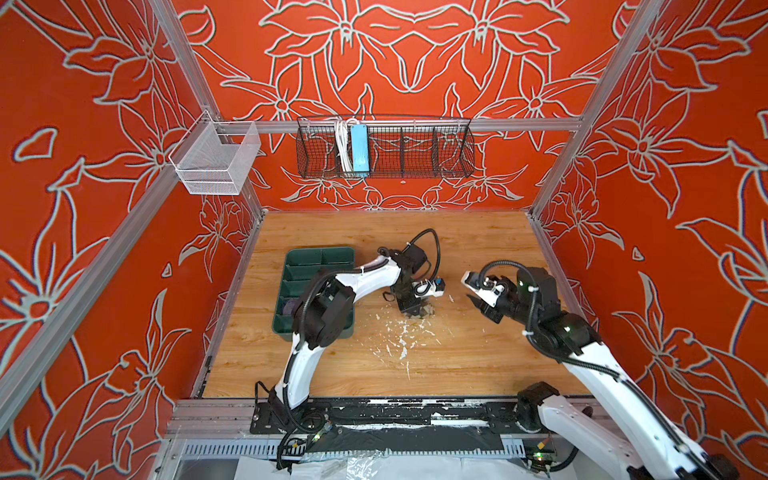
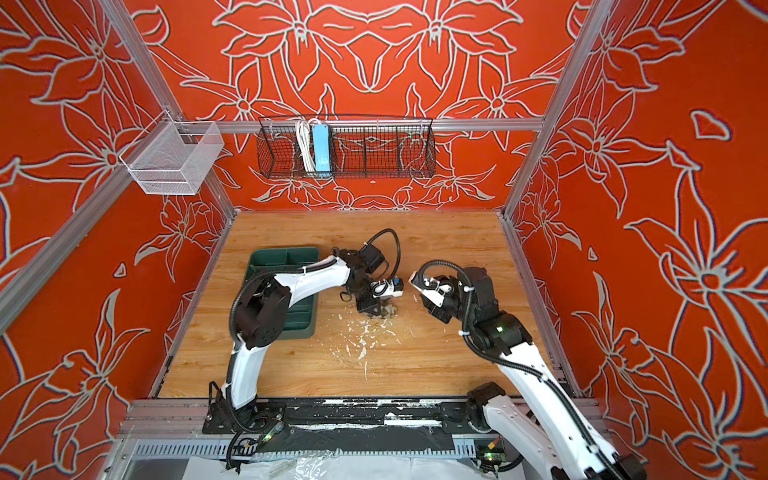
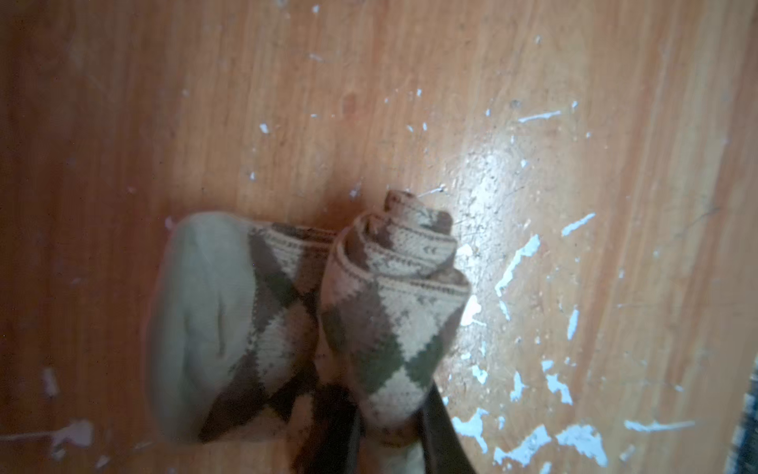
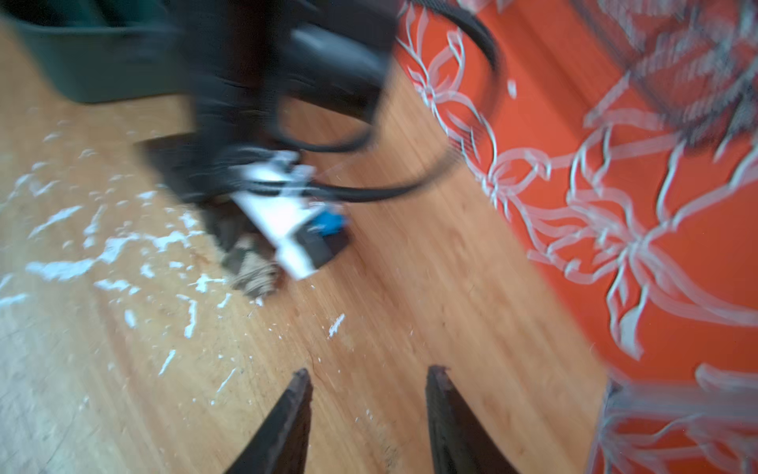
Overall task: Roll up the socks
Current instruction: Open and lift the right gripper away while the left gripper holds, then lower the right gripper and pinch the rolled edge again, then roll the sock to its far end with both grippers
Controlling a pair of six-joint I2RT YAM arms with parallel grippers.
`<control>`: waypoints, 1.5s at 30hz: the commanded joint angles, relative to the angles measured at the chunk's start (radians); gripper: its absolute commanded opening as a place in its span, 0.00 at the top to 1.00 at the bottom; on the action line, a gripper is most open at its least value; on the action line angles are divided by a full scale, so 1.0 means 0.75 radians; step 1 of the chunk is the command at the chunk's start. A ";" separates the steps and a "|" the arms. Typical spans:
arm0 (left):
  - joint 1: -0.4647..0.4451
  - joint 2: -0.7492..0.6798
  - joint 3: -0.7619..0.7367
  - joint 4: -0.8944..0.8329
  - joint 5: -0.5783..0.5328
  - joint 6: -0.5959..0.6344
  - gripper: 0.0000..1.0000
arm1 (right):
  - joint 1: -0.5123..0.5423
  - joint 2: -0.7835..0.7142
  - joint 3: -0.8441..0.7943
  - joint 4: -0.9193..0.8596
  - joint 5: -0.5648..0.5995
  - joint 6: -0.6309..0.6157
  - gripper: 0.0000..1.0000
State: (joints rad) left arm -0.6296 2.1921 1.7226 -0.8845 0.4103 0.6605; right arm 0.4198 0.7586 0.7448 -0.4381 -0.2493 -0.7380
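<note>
The beige-and-brown argyle sock [image 3: 385,312] lies on the wooden table, mostly wound into a tight roll, with its pale toe end [image 3: 197,303] flat beside the roll. My left gripper [image 3: 385,406] is shut on the near end of the roll. In both top views the left gripper [image 1: 411,309] [image 2: 372,309] points down at mid-table and covers most of the sock [image 1: 424,313] [image 2: 386,313]. My right gripper [image 1: 467,287] [image 2: 415,287] [image 4: 369,375] hovers to the right of it, open and empty. A purplish piece of cloth [image 1: 286,309] shows in the green tray, behind my left arm.
A green divided tray [image 1: 320,254] [image 2: 286,253] sits at the table's left, partly under my left arm. White paint flecks [image 1: 401,336] mark the wood in front of the sock. A black wire basket [image 1: 415,145] and a white mesh basket [image 1: 216,162] hang on the walls.
</note>
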 commanded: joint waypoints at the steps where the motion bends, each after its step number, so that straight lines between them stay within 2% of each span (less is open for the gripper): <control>1: 0.075 0.178 0.109 -0.411 0.152 -0.036 0.81 | 0.180 -0.045 -0.083 -0.112 0.017 -0.296 0.49; 4: 0.120 0.248 0.217 -0.486 0.198 -0.039 0.80 | 0.334 0.008 -0.164 0.038 0.109 -0.307 0.47; 7: 0.148 0.285 0.277 -0.516 0.212 -0.051 0.79 | 0.422 0.200 -0.223 0.292 0.170 -0.307 0.45; 14: 0.163 0.296 0.307 -0.506 0.218 -0.075 0.79 | 0.439 0.718 -0.169 0.765 0.194 -0.294 0.46; 19: 0.161 0.303 0.317 -0.510 0.214 -0.083 0.79 | 0.428 0.965 -0.053 0.804 0.219 -0.313 0.46; 22: 0.160 0.296 0.305 -0.505 0.220 -0.085 0.79 | 0.414 1.048 -0.027 0.840 0.248 -0.323 0.46; 33: 0.148 0.267 0.297 -0.498 0.237 -0.072 0.78 | 0.392 1.189 0.028 0.739 0.329 -0.372 0.48; 36: 0.141 0.249 0.292 -0.494 0.249 -0.066 0.77 | 0.391 1.198 0.037 0.686 0.335 -0.363 0.55; 41: 0.142 0.172 0.270 -0.438 0.321 -0.092 0.70 | 0.391 1.191 0.071 0.523 0.305 -0.320 0.78; 45: 0.142 0.020 0.181 -0.303 0.327 -0.146 0.61 | 0.380 1.227 0.165 0.265 0.300 -0.188 0.96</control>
State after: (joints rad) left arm -0.5140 2.3032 1.8881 -1.1492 0.6388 0.5705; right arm 0.7151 1.6447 0.8326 -0.0277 -0.0250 -0.9512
